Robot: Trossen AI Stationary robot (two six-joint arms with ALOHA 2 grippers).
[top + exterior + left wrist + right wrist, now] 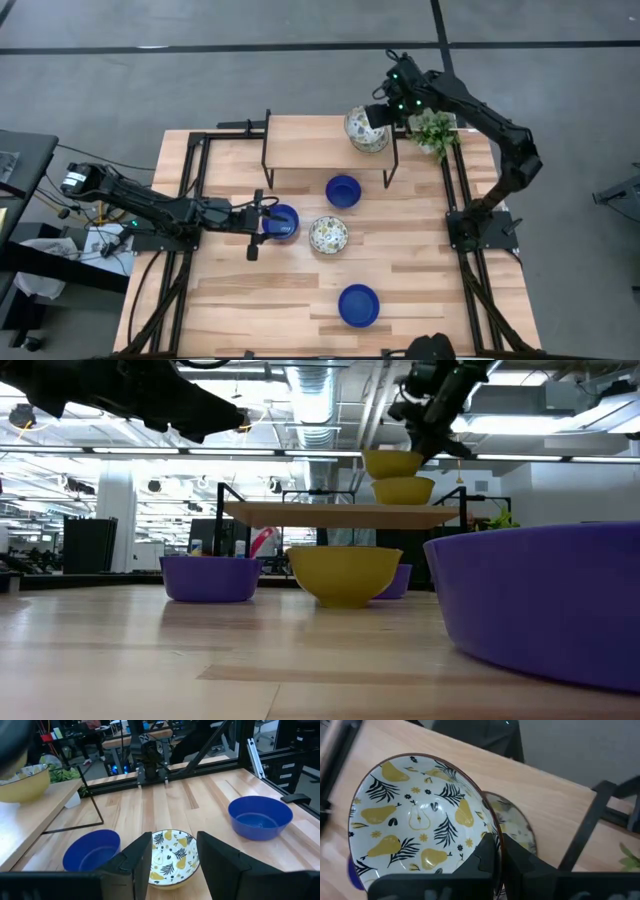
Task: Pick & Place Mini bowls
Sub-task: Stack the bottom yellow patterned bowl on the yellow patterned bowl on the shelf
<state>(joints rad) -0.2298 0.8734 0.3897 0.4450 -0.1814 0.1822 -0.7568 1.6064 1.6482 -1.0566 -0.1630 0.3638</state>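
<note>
Patterned bowl is pinched by its rim in the shut right gripper, directly above another bowl on the shelf; left gripper is spread, empty

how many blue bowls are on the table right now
3. One blue bowl sits under the open left gripper, one lies just in front of the raised shelf, one near the front edge. None appear hidden.

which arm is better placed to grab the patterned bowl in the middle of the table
Left. The left gripper is open above a blue bowl right beside the patterned bowl, which shows between its fingers in the wrist view. The right gripper is at the shelf, shut on another patterned bowl's rim.
</note>
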